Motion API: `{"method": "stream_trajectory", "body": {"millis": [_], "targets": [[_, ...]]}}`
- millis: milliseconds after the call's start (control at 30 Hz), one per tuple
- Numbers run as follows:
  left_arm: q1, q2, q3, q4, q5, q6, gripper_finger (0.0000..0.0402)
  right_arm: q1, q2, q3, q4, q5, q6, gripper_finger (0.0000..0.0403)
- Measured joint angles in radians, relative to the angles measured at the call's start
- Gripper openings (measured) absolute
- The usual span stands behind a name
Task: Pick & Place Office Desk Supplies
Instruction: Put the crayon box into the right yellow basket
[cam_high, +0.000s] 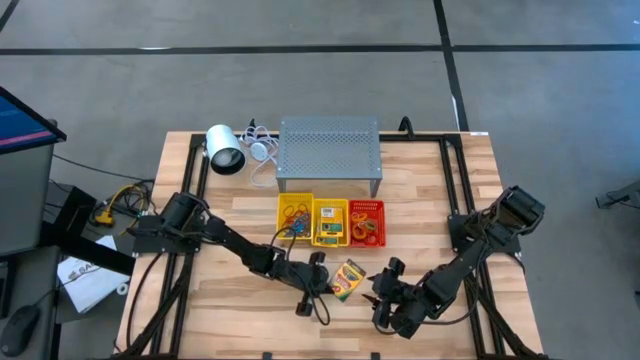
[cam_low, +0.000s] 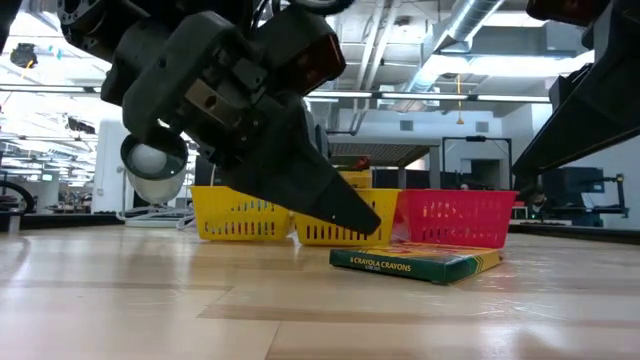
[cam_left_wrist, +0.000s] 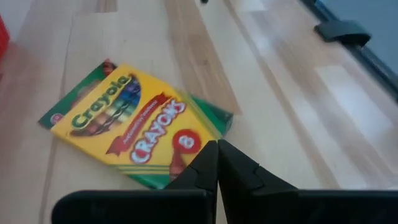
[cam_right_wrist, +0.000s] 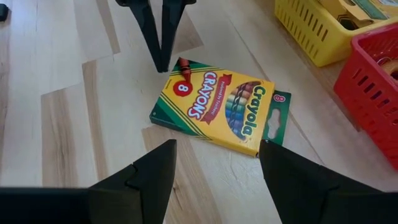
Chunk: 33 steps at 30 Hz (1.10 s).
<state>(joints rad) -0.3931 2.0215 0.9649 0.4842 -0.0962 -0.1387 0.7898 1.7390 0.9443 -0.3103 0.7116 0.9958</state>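
On the wooden desk (cam_high: 230, 300), the left arm reaches in from the left edge toward the middle front, and its left gripper (cam_high: 318, 277) sits low with the two dark fingers (cam_left_wrist: 211, 168) pressed together into a single point, holding nothing. That tip rests right at the near corner of a crayon box (cam_left_wrist: 134, 121), a flat yellow-and-green Crayola pack lying face up on the desk; whether the tip actually touches the box cannot be told. In the high view the same crayon box (cam_high: 347, 279) lies tilted between the two grippers, just in front of a row of three small baskets. From left to right these are a yellow basket (cam_high: 294, 202) with thin rubber bands (cam_high: 293, 213) and small rings in it, a second yellow basket (cam_high: 331, 204) holding more yellow-and-green boxes, and a red basket (cam_high: 366, 204) with orange rings (cam_high: 364, 230) inside. Behind the baskets stands a grey perforated stand (cam_high: 330, 150), with a white cylindrical lamp (cam_high: 224, 150) lying to its left. Farther right, the right arm comes in from the right edge, and its right gripper (cam_high: 388, 290) hangs just beside the crayon box with the fingers (cam_right_wrist: 155, 168) spread wide apart and empty, the box (cam_right_wrist: 221, 106) lying ahead of the gap between them.
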Motion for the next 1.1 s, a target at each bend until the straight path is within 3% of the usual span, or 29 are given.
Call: {"method": "stream_trajectory", "body": {"millis": [333,800,1100], "targets": [[0.0,0.015,0.0,-0.036,-0.012,0.0,0.0,0.0,0.0,0.0,0.0,0.0,0.0,0.0226],[-0.023,0.094,0.02,0.038,-0.006,-0.057,0.0,0.0,0.0,0.0,-0.013,0.0,0.004,0.0226],[-0.037,0.096,0.02,0.02,-0.01,-0.058,0.0,-0.008,0.0,0.0,-0.167,0.004,0.157,0.0226]]}}
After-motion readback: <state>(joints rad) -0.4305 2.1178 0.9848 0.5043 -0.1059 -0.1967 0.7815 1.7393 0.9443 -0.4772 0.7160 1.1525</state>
